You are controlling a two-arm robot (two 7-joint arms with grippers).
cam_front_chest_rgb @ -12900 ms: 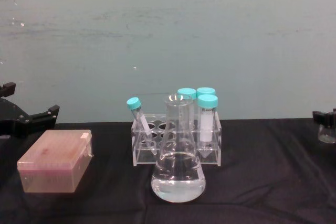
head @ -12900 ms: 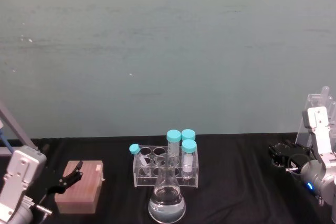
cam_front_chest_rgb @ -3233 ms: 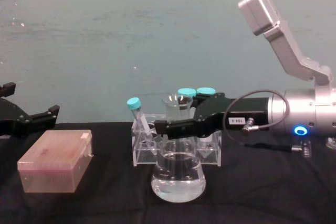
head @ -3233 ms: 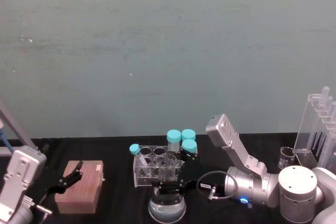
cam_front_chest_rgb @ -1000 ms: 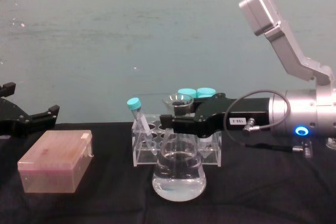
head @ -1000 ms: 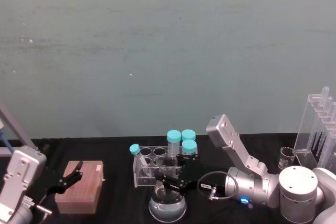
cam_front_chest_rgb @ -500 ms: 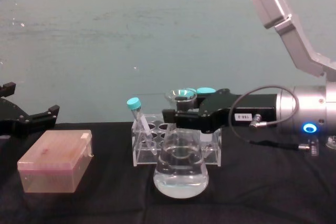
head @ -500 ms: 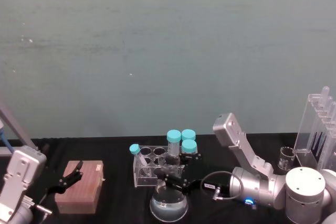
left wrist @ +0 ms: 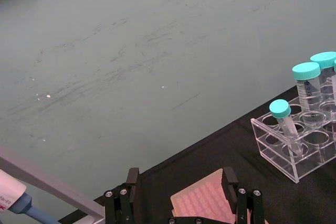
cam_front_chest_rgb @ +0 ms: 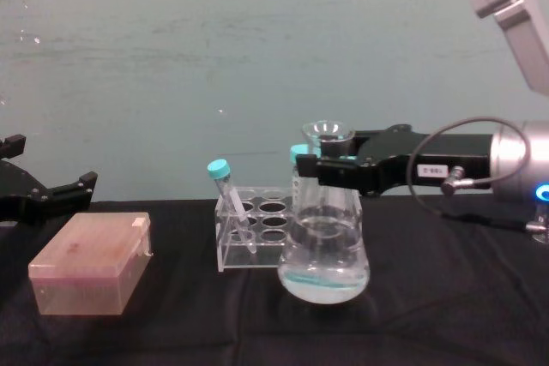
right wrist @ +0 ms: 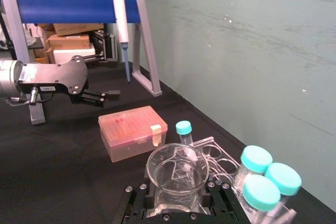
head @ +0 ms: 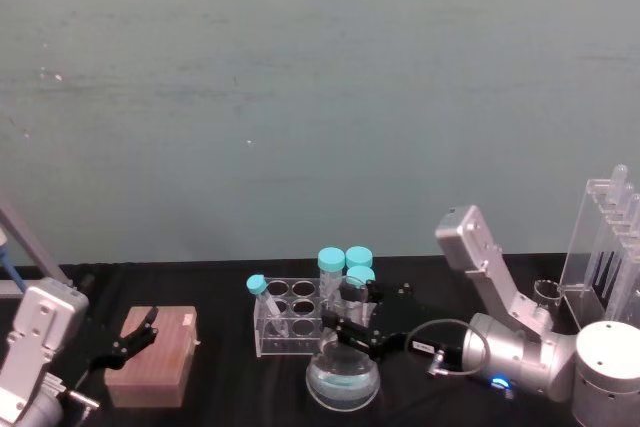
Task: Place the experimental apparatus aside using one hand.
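At the far left of the table, the left gripper (cam_front_chest_rgb: 43,190) is seen hovering parked just above the black cloth, its fingers spread apart and nothing held between them. Just beside it, a pink tip box (cam_front_chest_rgb: 90,263) is laid flat on the cloth. Toward the middle, a clear tube rack (cam_front_chest_rgb: 253,237) is found standing, with one teal-capped tube (cam_front_chest_rgb: 225,190) leaned at a tilt in its left front hole and more teal-capped tubes (head: 345,259) stood upright at its back right. Just in front and right of the rack, and there it is, the conical flask (cam_front_chest_rgb: 324,250) is seen gripped by its neck, clear liquid pooled in its wide base, its bottom looking raised slightly off the cloth in the chest view. The right gripper (cam_front_chest_rgb: 330,169) is clamped on that neck from the right, its silver-grey arm stretched back with a blue ring light glowing. At the far right, a small glass beaker (head: 546,293) is set near the tall acrylic stand (head: 608,247).
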